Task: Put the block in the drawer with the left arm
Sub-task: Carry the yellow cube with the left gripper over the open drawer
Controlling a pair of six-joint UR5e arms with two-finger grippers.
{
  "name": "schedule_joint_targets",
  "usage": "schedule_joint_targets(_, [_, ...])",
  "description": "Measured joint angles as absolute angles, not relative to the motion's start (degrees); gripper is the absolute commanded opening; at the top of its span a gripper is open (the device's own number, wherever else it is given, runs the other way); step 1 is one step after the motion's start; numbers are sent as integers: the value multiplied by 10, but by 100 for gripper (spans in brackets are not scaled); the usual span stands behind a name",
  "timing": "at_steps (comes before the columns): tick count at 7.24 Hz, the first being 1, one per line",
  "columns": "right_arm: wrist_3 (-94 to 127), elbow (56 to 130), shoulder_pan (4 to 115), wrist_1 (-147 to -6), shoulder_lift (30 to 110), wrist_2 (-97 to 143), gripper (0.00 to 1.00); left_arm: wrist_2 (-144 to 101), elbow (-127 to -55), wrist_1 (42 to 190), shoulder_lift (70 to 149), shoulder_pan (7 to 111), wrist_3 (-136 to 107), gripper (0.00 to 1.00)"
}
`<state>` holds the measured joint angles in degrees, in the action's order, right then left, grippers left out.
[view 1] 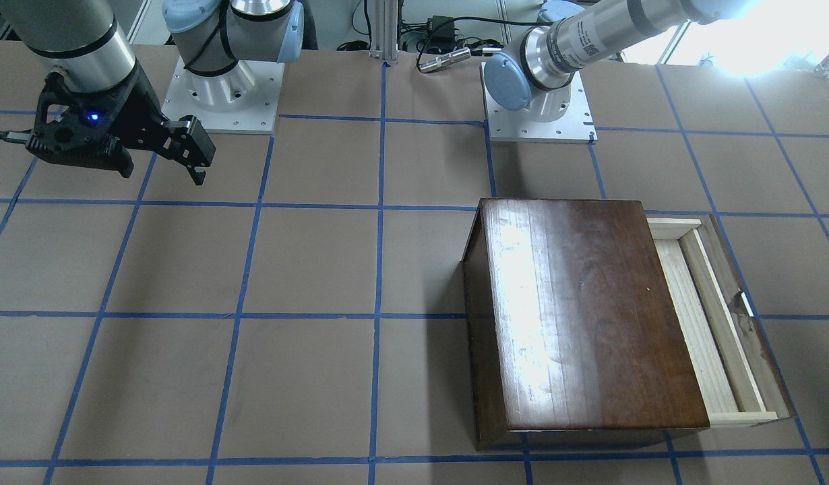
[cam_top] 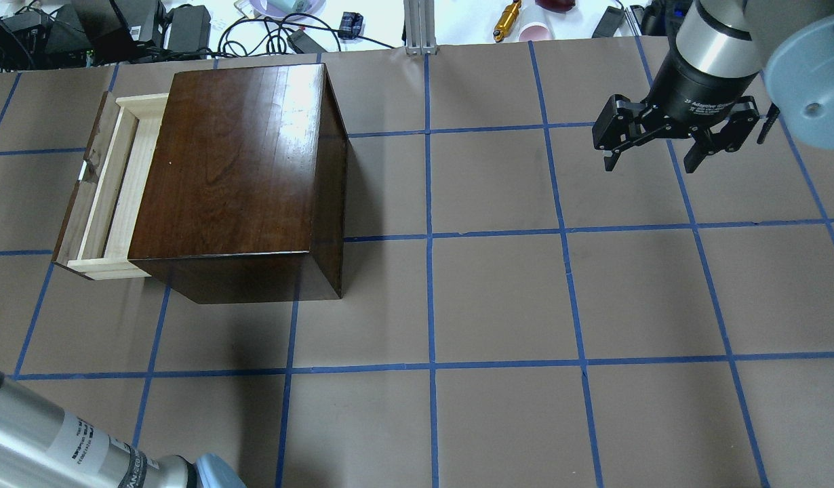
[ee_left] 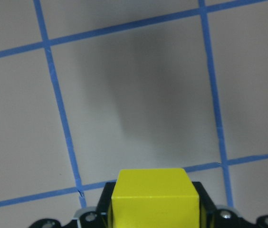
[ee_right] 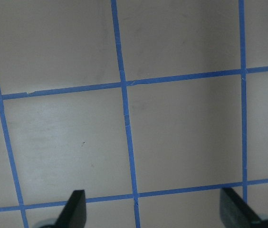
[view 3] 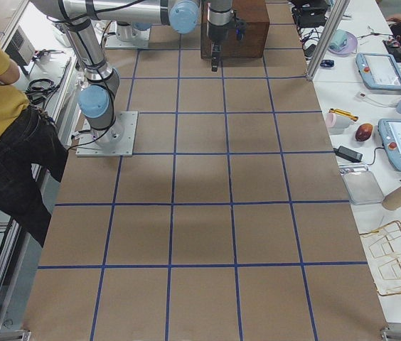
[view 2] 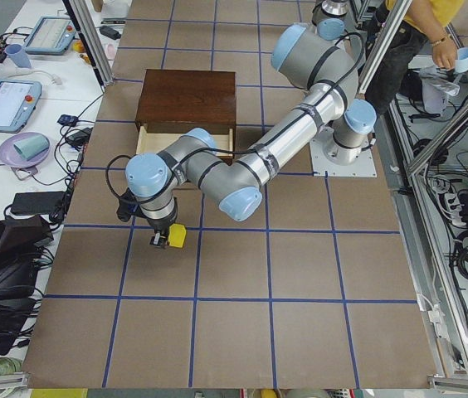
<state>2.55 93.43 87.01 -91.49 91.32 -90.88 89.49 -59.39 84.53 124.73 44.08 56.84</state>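
Observation:
The yellow block (ee_left: pixel 154 199) sits between the fingers of my left gripper (ee_left: pixel 154 216), which is shut on it above the taped table. In the exterior left view the left gripper (view 2: pixel 168 240) holds the block (view 2: pixel 177 236) a short way out from the front of the open drawer (view 2: pixel 186 141). The drawer (cam_top: pixel 112 183) is pulled out of the dark-brown box (cam_top: pixel 234 163) and looks empty; it also shows in the front-facing view (view 1: pixel 697 323). My right gripper (cam_top: pixel 651 163) is open and empty, hovering far from the box, and also shows in the front-facing view (view 1: pixel 162 172).
The brown table has a blue tape grid. The left arm's forearm (cam_top: pixel 51 440) crosses the near left corner. Side benches carry tablets, cups and cables (view 2: pixel 18 99). A person (view 3: pixel 1 106) stands beside the right arm's base.

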Motion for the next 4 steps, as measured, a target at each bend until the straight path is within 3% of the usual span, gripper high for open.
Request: schedule_joint_targets(4, [25, 934, 870, -915, 913, -909, 100, 892, -694, 849, 1155, 483, 497, 38])
